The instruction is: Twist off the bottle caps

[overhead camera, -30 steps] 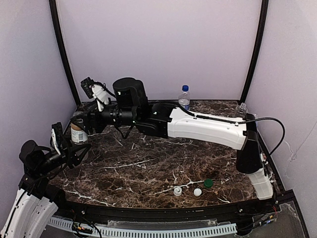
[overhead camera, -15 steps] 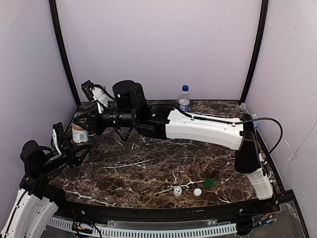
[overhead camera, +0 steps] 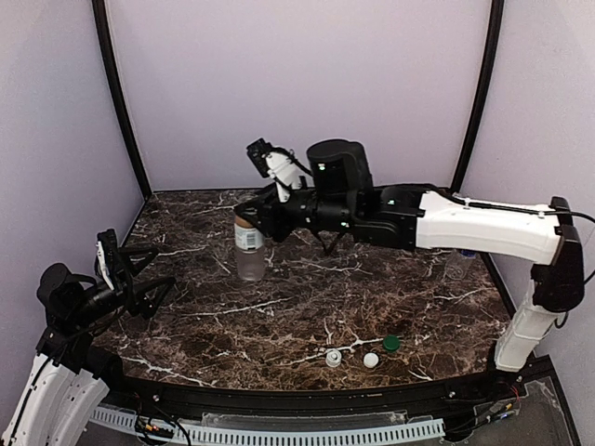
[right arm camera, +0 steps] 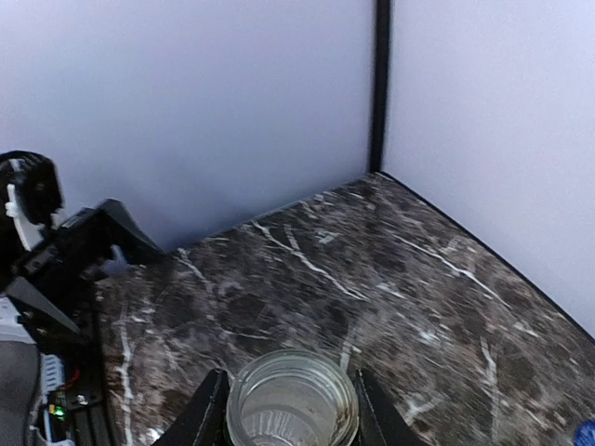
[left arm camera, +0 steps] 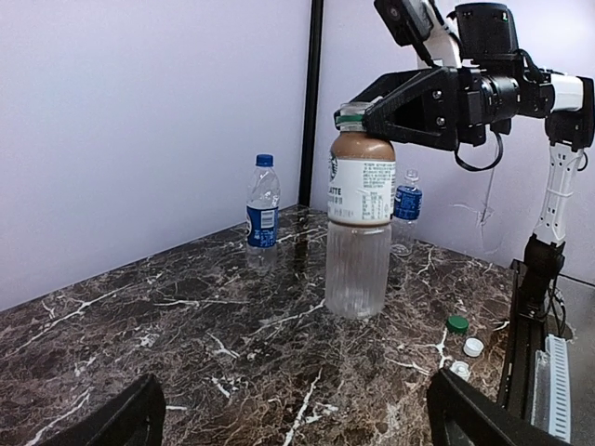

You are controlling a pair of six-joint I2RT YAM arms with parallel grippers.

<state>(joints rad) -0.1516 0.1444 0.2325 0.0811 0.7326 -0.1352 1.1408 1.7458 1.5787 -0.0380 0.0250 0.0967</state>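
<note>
1. Pinching the tan-labelled bottle (overhead camera: pixel 249 251) near its top, my right gripper (overhead camera: pixel 244 216) holds it upright, left of centre.
2. My left gripper (overhead camera: pixel 160 267) gapes wide, empty.
3. Three caps (overhead camera: pixel 371 360) lie by the front edge of the table (overhead camera: pixel 279 325).

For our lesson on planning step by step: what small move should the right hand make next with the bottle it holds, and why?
Probably set the tan-label bottle down upright and let go. The right hand grips its neck, its mouth looks already open, and the left hand stands open, apart.
</note>
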